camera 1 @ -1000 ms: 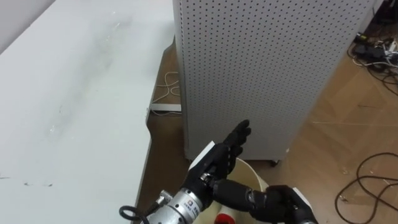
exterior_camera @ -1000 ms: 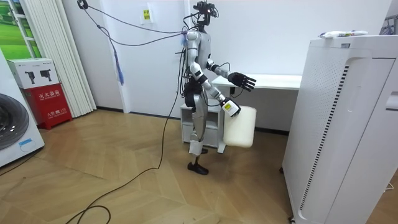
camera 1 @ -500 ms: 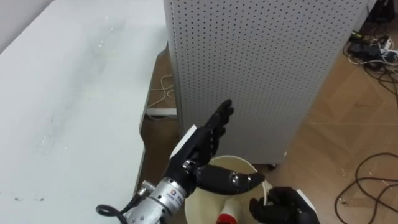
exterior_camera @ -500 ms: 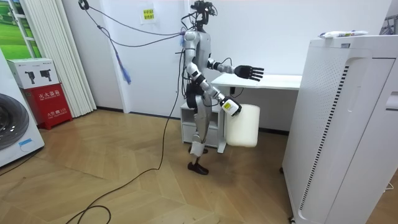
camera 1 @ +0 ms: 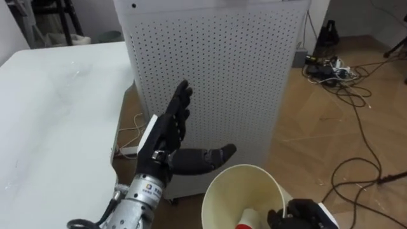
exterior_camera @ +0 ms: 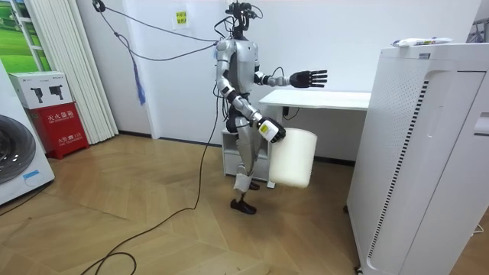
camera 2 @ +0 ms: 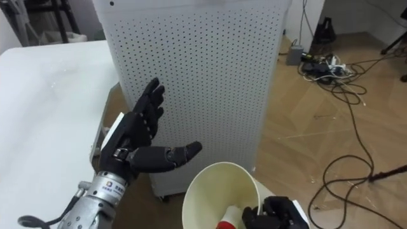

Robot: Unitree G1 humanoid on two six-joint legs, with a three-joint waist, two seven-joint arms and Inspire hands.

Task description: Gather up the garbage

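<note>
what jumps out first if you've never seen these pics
The black left hand stands out, fingers spread open, raised in front of the tall white perforated cabinet. Lower right of it, the right hand grips the rim of a cream bin with a red-topped piece of garbage inside.

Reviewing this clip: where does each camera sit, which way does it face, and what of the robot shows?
Left eye view: on the robot's head, looking down past the white table at a perforated cabinet; open left hand raised, right hand gripping the white bin.
Right eye view: same head, slightly to the side; same scene.
Room view: standing off across the floor, side-on; whole robot beside the table.
All share the table, bin and raised left hand.
</note>
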